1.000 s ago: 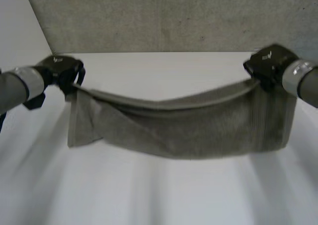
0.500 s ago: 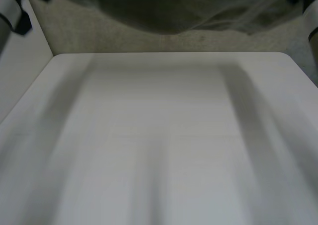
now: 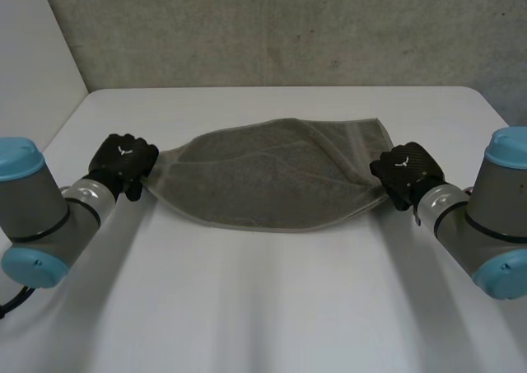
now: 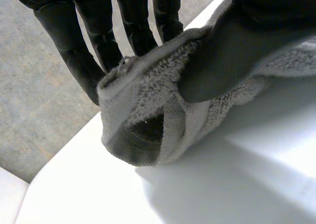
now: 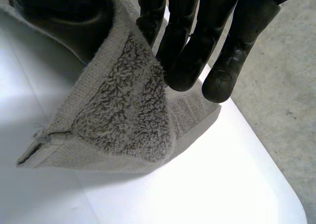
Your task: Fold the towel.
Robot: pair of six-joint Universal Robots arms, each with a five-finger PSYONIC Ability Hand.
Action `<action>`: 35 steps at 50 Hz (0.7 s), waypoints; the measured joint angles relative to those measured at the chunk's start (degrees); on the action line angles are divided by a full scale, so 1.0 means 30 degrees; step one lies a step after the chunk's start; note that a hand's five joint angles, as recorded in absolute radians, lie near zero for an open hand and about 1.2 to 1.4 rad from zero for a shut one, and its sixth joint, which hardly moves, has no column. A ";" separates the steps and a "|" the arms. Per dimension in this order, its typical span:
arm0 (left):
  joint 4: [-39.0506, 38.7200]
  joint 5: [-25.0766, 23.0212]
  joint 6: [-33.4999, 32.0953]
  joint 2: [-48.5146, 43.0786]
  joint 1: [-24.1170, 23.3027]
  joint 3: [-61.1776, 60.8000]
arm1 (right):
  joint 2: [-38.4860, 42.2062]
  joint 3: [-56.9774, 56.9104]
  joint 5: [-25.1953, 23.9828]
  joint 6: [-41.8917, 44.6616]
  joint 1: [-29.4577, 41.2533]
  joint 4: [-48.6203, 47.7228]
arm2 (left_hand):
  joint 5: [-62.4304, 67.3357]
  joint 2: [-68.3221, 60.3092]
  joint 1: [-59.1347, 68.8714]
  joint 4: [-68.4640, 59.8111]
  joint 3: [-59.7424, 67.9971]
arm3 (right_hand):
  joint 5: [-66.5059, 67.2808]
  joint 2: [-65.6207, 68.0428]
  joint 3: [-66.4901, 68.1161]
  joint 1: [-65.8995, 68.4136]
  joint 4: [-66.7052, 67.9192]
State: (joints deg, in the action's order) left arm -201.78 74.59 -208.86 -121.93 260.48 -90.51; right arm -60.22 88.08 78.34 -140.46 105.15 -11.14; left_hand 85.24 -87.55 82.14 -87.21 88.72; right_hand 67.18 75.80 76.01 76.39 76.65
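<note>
A grey towel (image 3: 272, 179) lies folded over on the white table (image 3: 272, 307), stretched between my two hands. My left hand (image 3: 123, 163) is shut on the towel's left end; in the left wrist view the thumb (image 4: 237, 51) pinches the bunched cloth (image 4: 148, 115) against the fingers (image 4: 98, 41). My right hand (image 3: 405, 172) is shut on the towel's right end; in the right wrist view the towel corner (image 5: 123, 120) hangs from between thumb and fingers (image 5: 192, 51) down onto the table.
Grey floor shows beyond the table's far edge. White table surface stretches in front of the towel toward me. My arms (image 3: 41, 216) lie low along both sides of the table.
The towel hung in the air between raised hands, swung up high, and now lies on the table. Both hands have come down and toward me, still holding its ends.
</note>
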 measured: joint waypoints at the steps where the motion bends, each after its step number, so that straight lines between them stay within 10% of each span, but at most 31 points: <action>1: 0.0035 -0.0007 0.0004 0.0137 -0.0001 -0.0218 | -0.0284 0.0156 0.0010 0.0013 -0.0006 0.0002 | 0.0000 0.0000 0.0000 0.0000 0.0000 | 0.0000 0.0000 0.0000 0.0000 0.0000; 19: 0.0153 -0.1313 0.0087 0.1945 -0.0224 -0.2378 | -0.2862 0.2007 -0.0133 -0.0196 -0.0047 -0.0243 | -0.7999 0.8808 -0.6996 0.8654 -0.9125 | 0.0000 0.0000 0.0000 0.0000 0.0000; 30: 0.0106 -0.1591 0.0044 0.1784 -0.0521 -0.2818 | -0.2725 0.2057 -0.0101 -0.0178 -0.0178 -0.0249 | -0.8133 0.8893 -0.7039 0.8658 -0.9214 | 0.0000 0.0000 0.0000 0.0000 0.0000; 35: 0.0150 -0.1574 0.0037 0.1828 -0.0508 -0.2771 | -0.2734 0.2059 -0.0076 -0.0172 -0.0259 -0.0243 | -0.1280 0.1984 -0.0270 0.1672 -0.2293 | 0.0000 0.0000 0.0000 0.0000 0.0000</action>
State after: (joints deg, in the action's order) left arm -201.33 69.86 -208.75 -116.44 258.95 -98.82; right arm -68.43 94.26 78.11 -140.98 104.37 -11.86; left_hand 81.40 -81.60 81.33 -82.19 81.84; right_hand 67.18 75.80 76.01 76.39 76.65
